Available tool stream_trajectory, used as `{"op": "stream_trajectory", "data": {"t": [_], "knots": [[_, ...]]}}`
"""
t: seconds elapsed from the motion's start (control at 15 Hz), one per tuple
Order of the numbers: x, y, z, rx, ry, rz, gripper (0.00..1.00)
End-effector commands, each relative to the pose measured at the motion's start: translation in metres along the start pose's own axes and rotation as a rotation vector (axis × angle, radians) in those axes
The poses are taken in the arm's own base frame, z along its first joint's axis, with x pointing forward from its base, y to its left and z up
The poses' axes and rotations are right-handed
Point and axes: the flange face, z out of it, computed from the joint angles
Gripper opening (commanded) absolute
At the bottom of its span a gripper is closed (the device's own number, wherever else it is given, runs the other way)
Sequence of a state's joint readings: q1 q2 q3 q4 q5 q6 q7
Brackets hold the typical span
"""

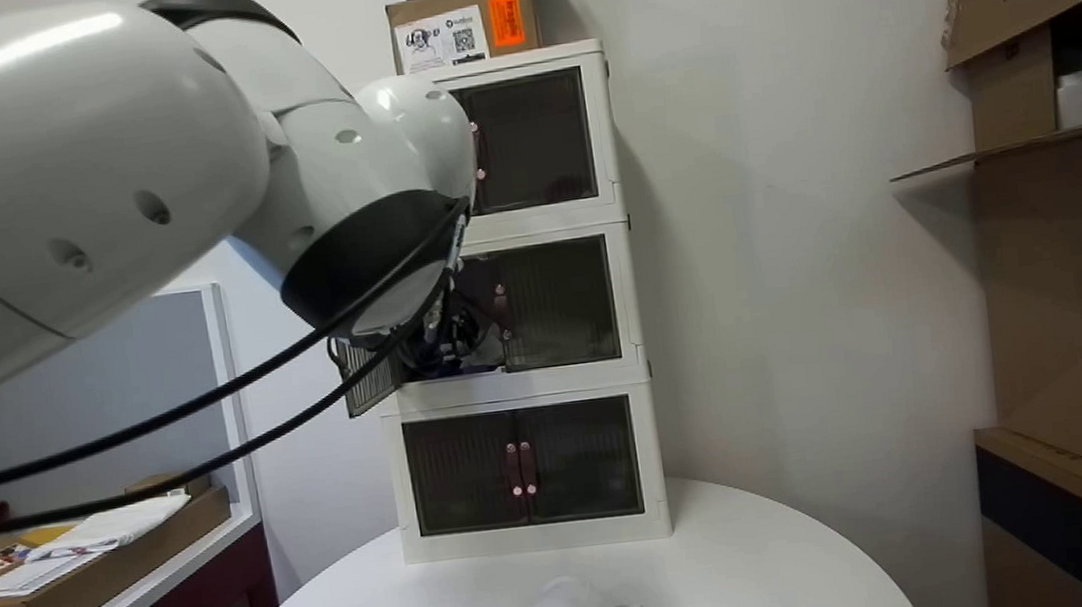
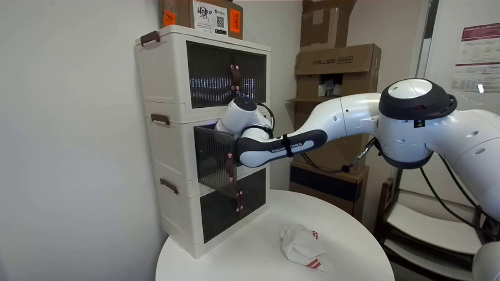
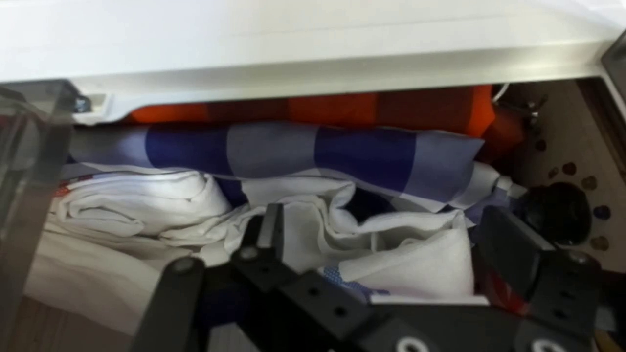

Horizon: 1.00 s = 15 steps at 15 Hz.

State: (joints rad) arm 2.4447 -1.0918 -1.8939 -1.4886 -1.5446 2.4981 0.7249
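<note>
in the wrist view the gripper (image 3: 391,239) reaches in with its fingers spread wide apart, and nothing looks clamped between them; whether a fingertip brushes fabric i cannot tell. in the gap, partly hidden by the gripper's own body, lies a loosely folded white cloth (image 3: 425,264) with a blue woven patch (image 3: 337,278) — it sits among other textiles in the middle compartment (image 2: 172,156) of the white cabinet (image 1: 519,383). it should be light and soft, limp enough to slump if lifted, more grippy than slippery, and hard to damage; the likelier trouble would be a fold slipping loose or a neighbour dragging along. the raised folds (image 3: 420,220) between the fingers look the best place for a pinch, deep enough to catch several layers rather than one thin edge.

just beside it, on that view's left, is a thick folded white bundle (image 3: 142,200) with red print. behind both stretches a blue-and-grey checked cloth (image 3: 274,151), and past that an orange-and-brown cloth (image 3: 332,110). near the finger on that view's right is a dark round object (image 3: 557,212); what it is i cannot tell.

farther out, in an exterior view, a ribbed see-through door (image 2: 215,160) stands swung out from the cabinet. a crumpled cloth (image 2: 302,246) with red marks lies on the round table (image 2: 242,257) — and beyond it rise cardboard boxes (image 2: 340,150).
</note>
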Motion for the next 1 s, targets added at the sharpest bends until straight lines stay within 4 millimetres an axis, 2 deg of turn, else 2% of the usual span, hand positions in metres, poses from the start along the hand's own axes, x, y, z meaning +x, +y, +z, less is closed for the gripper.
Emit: {"op": "stream_trajectory", "data": {"t": [0.0,0.4,0.93], "knots": [[-0.001,0.000,0.000,-0.008,0.007,0.014,1.00],[-0.014,0.003,0.011,-0.086,0.075,0.117,1.00],[-0.009,0.009,0.022,-0.117,0.172,0.106,1.00]]}}
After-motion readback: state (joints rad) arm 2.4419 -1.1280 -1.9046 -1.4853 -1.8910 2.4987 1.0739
